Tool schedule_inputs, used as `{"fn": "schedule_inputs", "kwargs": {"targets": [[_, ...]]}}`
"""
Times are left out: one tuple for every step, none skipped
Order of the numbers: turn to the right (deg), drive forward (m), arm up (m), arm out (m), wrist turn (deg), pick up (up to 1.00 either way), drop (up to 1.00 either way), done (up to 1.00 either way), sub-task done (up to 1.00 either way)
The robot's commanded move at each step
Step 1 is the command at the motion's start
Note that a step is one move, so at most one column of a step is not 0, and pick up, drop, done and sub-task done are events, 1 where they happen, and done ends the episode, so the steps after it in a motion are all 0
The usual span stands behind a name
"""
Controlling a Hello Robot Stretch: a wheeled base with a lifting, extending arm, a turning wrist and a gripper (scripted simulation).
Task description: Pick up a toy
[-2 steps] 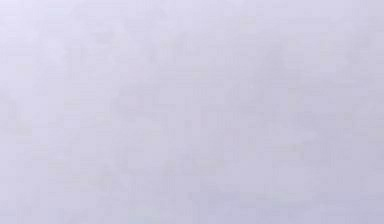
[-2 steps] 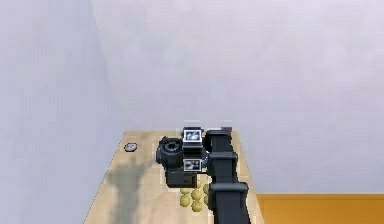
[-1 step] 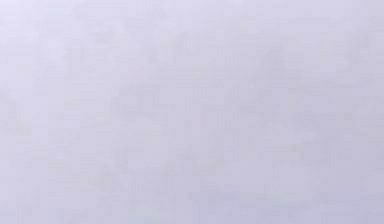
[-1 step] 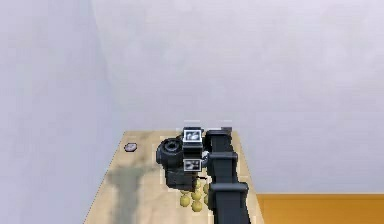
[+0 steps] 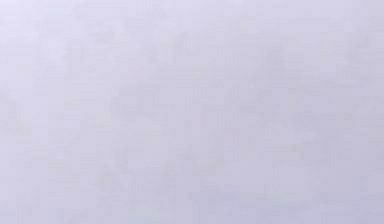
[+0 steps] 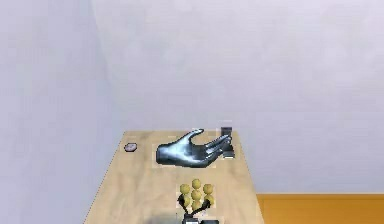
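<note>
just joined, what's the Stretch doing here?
The Stretch faces a blank pale wall ahead. On its arm side stands a wooden table with a silver hand-shaped sculpture, a small dark round thing and a tan lumpy toy low in the view. The gripper is right at the toy; I cannot tell whether it holds it.

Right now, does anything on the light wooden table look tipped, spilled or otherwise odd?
Nothing stands out. On the wooden table, the shiny silver hand-shaped sculpture rests mid-surface, a small dark box behind it, a small dark disc toward the arm side view's left, a tan lumpy cluster nearer.
</note>
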Motion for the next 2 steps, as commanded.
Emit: {"fn": "schedule_inputs", "kwargs": {"targets": [[0.0, 0.00, 0.00, 0.00, 0.0, 1.00, 0.00, 0.00, 0.00], [0.0, 0.00, 0.10, 0.00, 0.0, 0.00, 0.00, 0.00, 0.00]]}}
